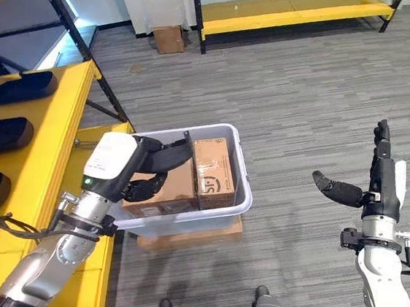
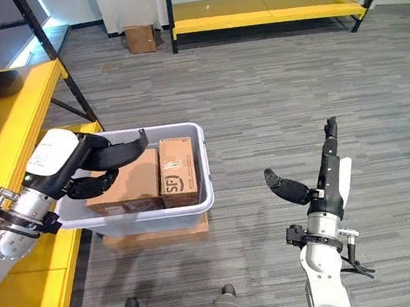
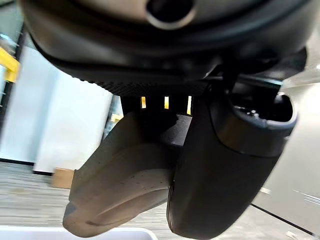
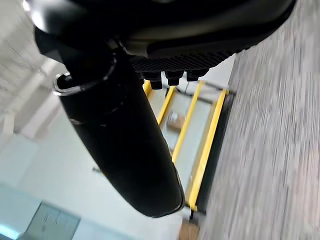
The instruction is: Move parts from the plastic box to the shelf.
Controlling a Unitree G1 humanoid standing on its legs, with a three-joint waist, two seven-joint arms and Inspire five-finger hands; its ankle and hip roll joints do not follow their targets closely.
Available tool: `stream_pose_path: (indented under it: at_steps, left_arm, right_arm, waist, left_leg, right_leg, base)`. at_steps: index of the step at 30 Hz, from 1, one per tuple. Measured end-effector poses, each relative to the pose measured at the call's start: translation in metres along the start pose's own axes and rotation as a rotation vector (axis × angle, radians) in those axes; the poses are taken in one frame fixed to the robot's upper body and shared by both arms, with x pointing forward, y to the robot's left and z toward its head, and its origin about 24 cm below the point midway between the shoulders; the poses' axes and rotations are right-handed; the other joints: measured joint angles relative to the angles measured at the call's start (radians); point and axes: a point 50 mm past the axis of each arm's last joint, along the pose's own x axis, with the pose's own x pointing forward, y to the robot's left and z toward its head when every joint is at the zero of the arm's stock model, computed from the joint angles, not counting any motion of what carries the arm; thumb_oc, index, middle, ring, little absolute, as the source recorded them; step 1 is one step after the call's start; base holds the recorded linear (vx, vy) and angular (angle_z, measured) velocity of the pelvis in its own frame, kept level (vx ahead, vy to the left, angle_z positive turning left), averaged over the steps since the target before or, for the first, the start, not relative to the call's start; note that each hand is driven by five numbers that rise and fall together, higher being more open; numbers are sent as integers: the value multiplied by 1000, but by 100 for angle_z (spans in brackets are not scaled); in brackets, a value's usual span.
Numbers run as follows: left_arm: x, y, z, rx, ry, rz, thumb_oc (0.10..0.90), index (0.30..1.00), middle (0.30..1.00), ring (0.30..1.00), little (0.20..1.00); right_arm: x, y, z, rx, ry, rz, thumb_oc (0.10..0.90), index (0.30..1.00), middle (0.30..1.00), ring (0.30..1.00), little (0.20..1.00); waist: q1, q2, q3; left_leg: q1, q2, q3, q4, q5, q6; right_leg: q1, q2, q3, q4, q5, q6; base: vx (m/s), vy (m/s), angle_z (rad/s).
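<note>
- Standing at the far left: yellow shelf [image 1: 51,152], already bearing dark parts [image 1: 1,136] along its outer edge.
- Reaching over the plastic box [image 1: 241,173] from the shelf side: left hand [image 1: 149,166], thumb extended over the top of the flat cardboard box [image 2: 132,186], fingers curling around a dark part; not yet confirming a full clamp, so treating grip as partial.
- Lying directly under and ahead of the left hand: flat cardboard box, long axis running roughly across the plastic box, toward the second carton.
- Standing upright just beside it, touching, against the right wall of the plastic box: printed cardboard box [image 1: 212,173].
- Resting under the plastic box: brown cardboard base [image 1: 196,235], edges protruding.
- Holding well apart to the right, over bare floor: right hand [image 2: 328,182], fingers straight and pointing up, thumb spread out, carrying nothing.
- Judging nearness: left hand above the cardboard boxes, right hand far off; next move therefore depending on the left hand alone, moving leftward toward the shelf.
</note>
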Motion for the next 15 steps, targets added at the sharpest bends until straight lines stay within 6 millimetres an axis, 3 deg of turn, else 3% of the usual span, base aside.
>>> stream_pose_path:
  at_steps: [1,2,3,4,5,6,8,9,10,11,12,14,15]
  left_arm:
    - [3,1,2,0,-10,2,400,300,300,300,300]
    - [3,0,3,0,-17,-2,400,300,300,300,300]
    - [3,-1,3,-2,-19,-6,400,300,300,300,300]
    - [7,-5,6,-18,-32,-12,400,300,300,300,300]
    - [8,-9,9,-32,-45,-22,400,300,300,300,300]
    - [9,-10,12,-43,-56,-29,400,300,300,300,300]
    - [14,-7,19,-56,-94,-5,400,300,300,300,300]
    - [17,-5,21,-57,-106,8,400,300,300,300,300]
    - [22,-4,23,-58,-118,24,400,300,300,300,300]
    - [24,-2,25,-58,-129,32,400,300,300,300,300]
    - [25,-1,26,-57,-135,34,400,300,300,300,300]
    - [27,-1,27,-58,-147,39,400,300,300,300,300]
    - [28,-2,28,-57,-151,36,400,300,300,300,300]
  right_arm:
    - [3,-6,4,-13,-18,-7,900,1000,1000,1000,1000]
    - [3,-6,7,4,-28,-16,900,1000,1000,1000,1000]
    - [2,-5,8,22,-31,-20,900,1000,1000,1000,1000]
    - [-1,-7,9,28,-35,-22,900,1000,1000,1000,1000]
    - [-5,-9,9,22,-30,-15,900,1000,1000,1000,1000]
    - [-9,-11,9,17,-29,-7,900,1000,1000,1000,1000]
    - [-18,-21,9,10,-26,-41,900,1000,1000,1000,1000]
    - [-21,-25,8,11,-17,-58,900,1000,1000,1000,1000]
    - [-26,-29,5,19,2,-91,900,1000,1000,1000,1000]
    - [-31,-31,2,21,20,-111,900,1000,1000,1000,1000]
    - [-32,-33,1,20,23,-116,900,1000,1000,1000,1000]
    - [-37,-34,-2,17,39,-117,900,1000,1000,1000,1000]
    - [-41,-33,-4,19,54,-121,900,1000,1000,1000,1000]
  waist:
    - [9,-1,6]
    - [14,-7,9]
    - [12,-13,12]
    - [6,-29,20]
    - [6,-34,19]
    - [-15,-36,18]
    - [-61,-26,12]
    - [-75,-25,12]
    - [-106,-23,11]
    - [-123,-16,8]
    - [-128,-8,6]
    - [-147,12,0]
    - [-151,13,-1]
  left_leg:
    - [-12,5,-23,-35,71,6]
    - [-27,8,-22,-46,128,24]
    - [-41,8,-19,-22,124,22]
    - [-91,-26,-37,147,25,14]
    - [-107,-49,-31,259,-69,30]
    - [-109,-67,-14,378,-133,25]
    - [-60,-93,40,442,-202,29]
    - [-50,-92,48,408,-210,25]
    - [-42,-81,69,362,-257,28]
    - [-4,-94,82,267,-233,31]
    - [31,-94,103,211,-247,42]
    - [85,-111,117,67,-260,30]
    - [114,-135,115,9,-240,23]
  right_leg:
    - [-15,-19,-43,23,-20,-46]
    - [-16,-26,-58,20,-26,-54]
    - [-11,-28,-62,13,-25,-59]
    - [6,-61,-108,-12,-5,-98]
    - [24,-73,-120,-44,8,-105]
    - [50,-84,-152,-80,22,-112]
    - [77,-85,-217,-124,43,-105]
    - [81,-84,-239,-135,52,-103]
    - [106,-89,-292,-159,67,-94]
    - [120,-81,-313,-172,71,-89]
    - [124,-73,-322,-176,73,-86]
    - [127,-72,-343,-178,87,-71]
    - [130,-84,-343,-187,102,-61]
  base:
    - [-225,-232,77]
    - [-222,-229,67]
    - [-192,-222,62]
    - [-77,-154,63]
    - [-74,-226,74]
    - [-46,-189,67]
    - [-52,-54,83]
    - [-36,67,102]
    - [80,123,89]
    - [58,193,75]
    - [59,253,41]
    - [-21,246,20]
    - [-31,157,19]
